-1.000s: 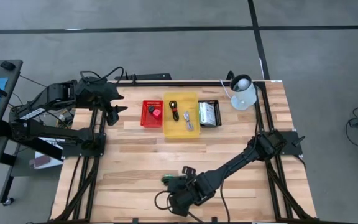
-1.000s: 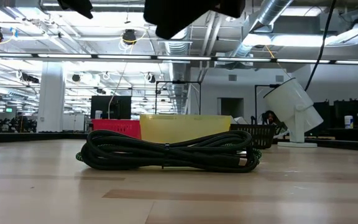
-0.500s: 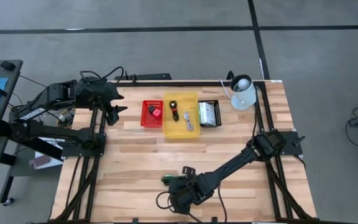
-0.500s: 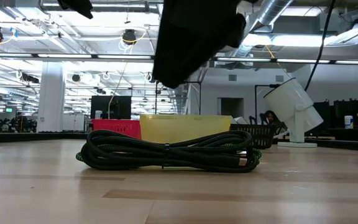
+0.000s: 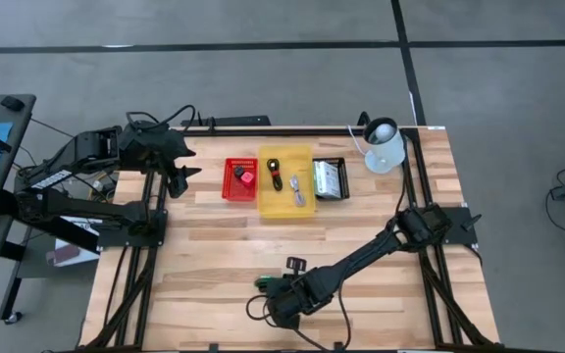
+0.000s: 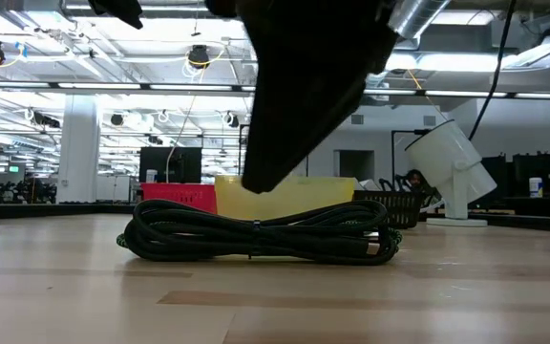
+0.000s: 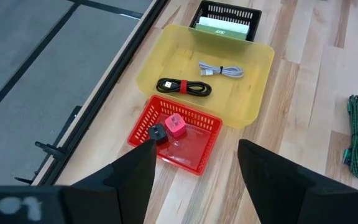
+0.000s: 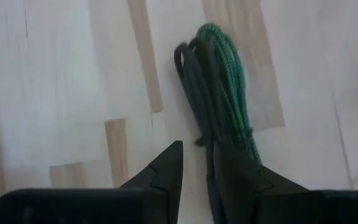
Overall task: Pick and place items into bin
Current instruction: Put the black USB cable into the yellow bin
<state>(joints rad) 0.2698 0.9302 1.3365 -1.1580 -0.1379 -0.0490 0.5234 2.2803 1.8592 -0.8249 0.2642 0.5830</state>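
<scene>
Green-and-black coiled cord [image 8: 219, 99] lies on the wooden table [image 5: 214, 265] directly beneath the right gripper [image 8: 197, 163], whose narrowly parted fingers grip nothing; left gripper [image 7: 194, 171] waits half open high to the left of the red basket [image 7: 176, 134].

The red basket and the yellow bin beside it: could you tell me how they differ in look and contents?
The red basket has mesh walls and is the smaller; the yellow bin has smooth translucent walls and is larger. The red basket holds a small red block and a dark piece; the yellow bin holds a black cord and a white cable. Both are open-topped and sit side by side on the table.
</scene>
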